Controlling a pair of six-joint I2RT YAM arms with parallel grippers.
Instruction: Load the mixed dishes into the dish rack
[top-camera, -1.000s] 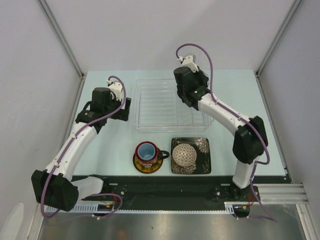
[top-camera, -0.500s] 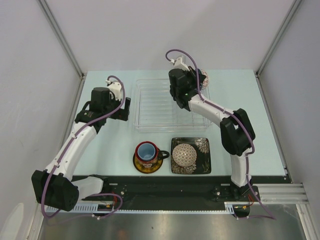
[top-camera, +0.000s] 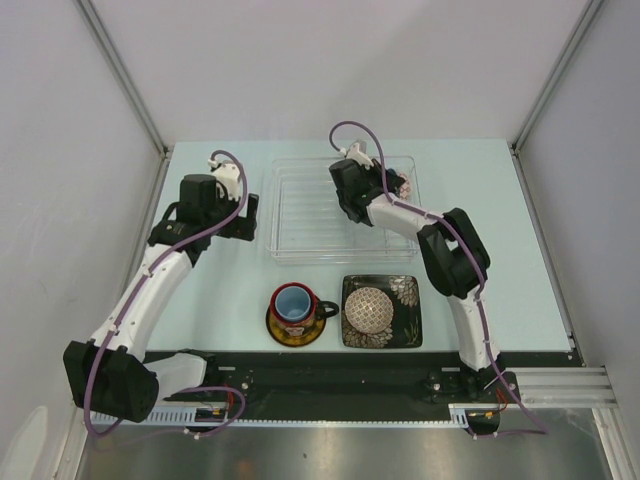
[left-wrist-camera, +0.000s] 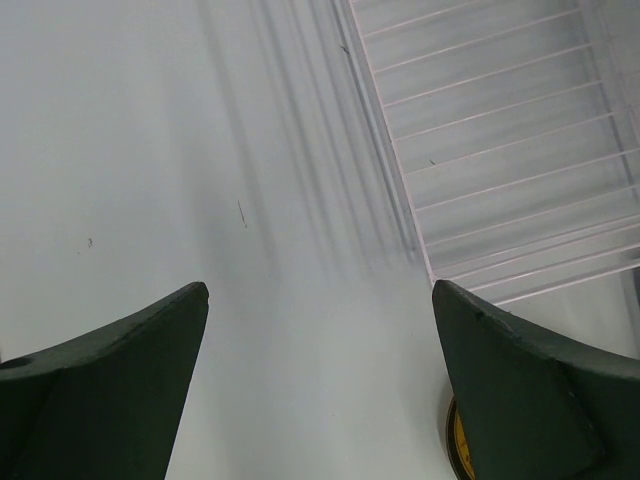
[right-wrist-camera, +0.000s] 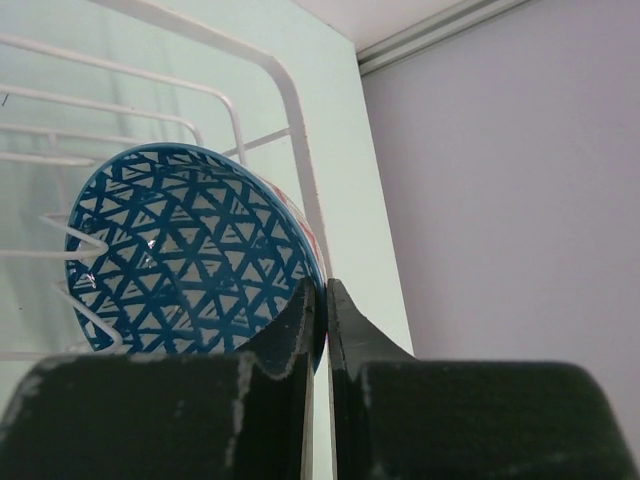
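I saw a pale green table (top-camera: 480, 190) boxed in by white walls (top-camera: 330, 60) at 9, 12 and 3 o'clock. Grey posts (top-camera: 121, 70) ran up the far corners, at 11 and 1 o'clock. A black strip (top-camera: 330, 380) crossed the table's 6 o'clock edge, with a ribbed silver rail (top-camera: 560, 382) at 4 o'clock and a brushed metal sheet (top-camera: 350, 455) nearer still. My left wrist view showed small dark scratches (left-wrist-camera: 242, 213) on the table.

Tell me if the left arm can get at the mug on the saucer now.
Probably yes: the left gripper is open and empty, with only bare table between it and the mug.
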